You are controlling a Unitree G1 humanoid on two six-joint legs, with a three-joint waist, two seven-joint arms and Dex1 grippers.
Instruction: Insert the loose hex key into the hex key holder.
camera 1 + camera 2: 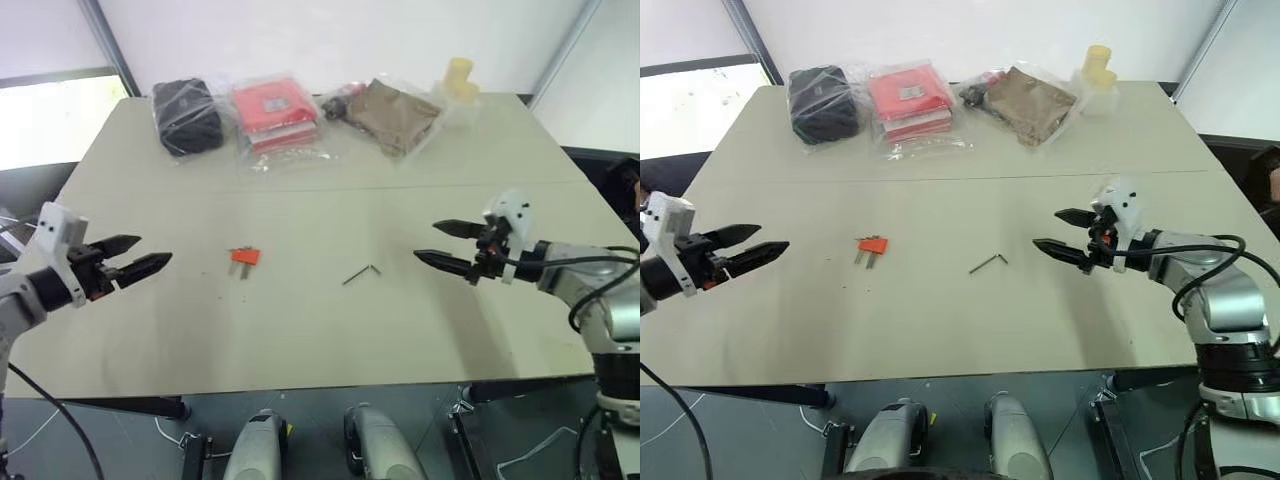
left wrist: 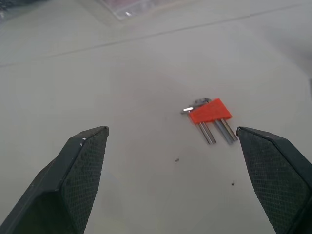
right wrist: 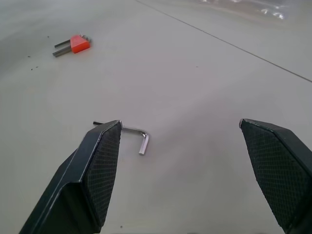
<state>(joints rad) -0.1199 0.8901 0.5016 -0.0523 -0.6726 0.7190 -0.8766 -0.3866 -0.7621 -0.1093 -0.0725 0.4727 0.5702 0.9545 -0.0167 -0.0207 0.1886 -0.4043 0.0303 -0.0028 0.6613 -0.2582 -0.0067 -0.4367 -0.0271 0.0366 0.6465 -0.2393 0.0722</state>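
The loose hex key (image 1: 361, 273), a thin dark L-shaped rod, lies flat on the table near its middle; it also shows as (image 3: 132, 133). Left of it lies the hex key holder (image 1: 245, 258), a small orange block with short dark keys sticking out, seen closer as (image 2: 210, 111). My left gripper (image 1: 138, 256) hovers open above the table's left side, pointing toward the holder from some distance. My right gripper (image 1: 441, 244) hovers open to the right of the loose key, apart from it. Both hold nothing.
Along the beige table's (image 1: 300, 340) far edge lie a black bagged bundle (image 1: 186, 115), a red packet in clear plastic (image 1: 274, 112), a brown bagged item (image 1: 392, 113) and a yellowish container (image 1: 458, 80). A seam runs across the tabletop behind the tools.
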